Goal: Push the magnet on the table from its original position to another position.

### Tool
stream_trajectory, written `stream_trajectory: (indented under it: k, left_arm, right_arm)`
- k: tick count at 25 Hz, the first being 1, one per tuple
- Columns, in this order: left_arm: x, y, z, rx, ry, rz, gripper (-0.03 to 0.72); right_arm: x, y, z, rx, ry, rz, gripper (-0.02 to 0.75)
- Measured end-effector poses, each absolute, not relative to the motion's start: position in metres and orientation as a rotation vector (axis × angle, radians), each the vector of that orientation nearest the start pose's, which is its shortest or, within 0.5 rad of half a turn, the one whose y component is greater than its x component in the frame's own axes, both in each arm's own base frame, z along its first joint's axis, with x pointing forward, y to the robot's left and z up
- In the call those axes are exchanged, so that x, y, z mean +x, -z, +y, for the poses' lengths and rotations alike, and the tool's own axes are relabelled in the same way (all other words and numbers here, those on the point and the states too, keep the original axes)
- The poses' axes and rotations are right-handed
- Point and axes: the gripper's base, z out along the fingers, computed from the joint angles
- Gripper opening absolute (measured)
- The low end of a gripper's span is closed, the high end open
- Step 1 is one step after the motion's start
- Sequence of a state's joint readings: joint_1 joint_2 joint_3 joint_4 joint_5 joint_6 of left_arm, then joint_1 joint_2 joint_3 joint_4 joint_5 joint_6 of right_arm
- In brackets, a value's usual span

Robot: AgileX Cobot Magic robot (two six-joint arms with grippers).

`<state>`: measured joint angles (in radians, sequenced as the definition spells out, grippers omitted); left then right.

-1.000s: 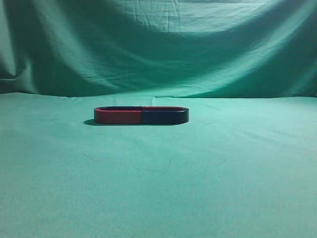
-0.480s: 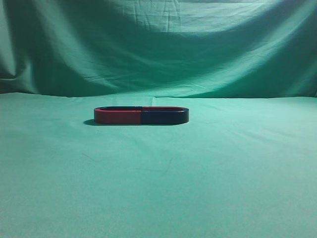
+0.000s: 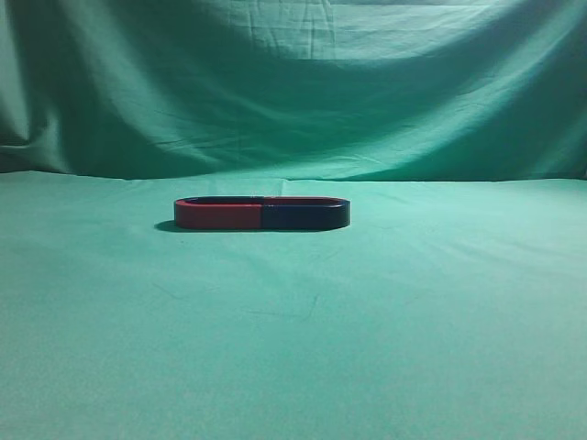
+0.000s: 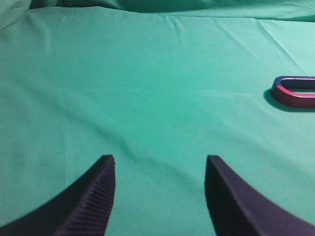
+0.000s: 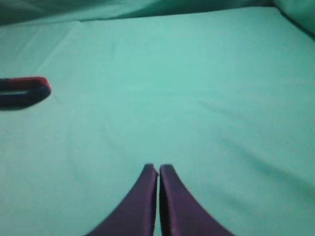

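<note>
The magnet (image 3: 305, 216), dark navy on its side with a thin red upper rim, lies flat on the green table (image 3: 293, 348), a little left of centre. It also shows at the left edge of the right wrist view (image 5: 24, 93). My right gripper (image 5: 158, 167) is shut and empty, well to the right of the magnet and nearer than it. My left gripper (image 4: 160, 158) is open and empty over bare cloth. Neither gripper shows in the exterior view.
A same-sized red-sided U magnet (image 3: 218, 216) butts end to end against the magnet's left, so the two form one oval; it shows at the right edge of the left wrist view (image 4: 295, 93). A draped green backdrop (image 3: 293, 92) rises behind the table.
</note>
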<state>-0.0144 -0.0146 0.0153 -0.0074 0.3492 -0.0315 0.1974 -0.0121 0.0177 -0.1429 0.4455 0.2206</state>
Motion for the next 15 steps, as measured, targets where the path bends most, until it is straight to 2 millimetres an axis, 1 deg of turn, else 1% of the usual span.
stream_trajectory:
  k: [15]
  left_arm:
    - [0.0528, -0.1773, -0.001, -0.02, 0.039, 1.833, 0.372]
  right_arm:
    - [0.0515, -0.1692, 0.0041, -0.081, -0.114, 1.904, 0.0]
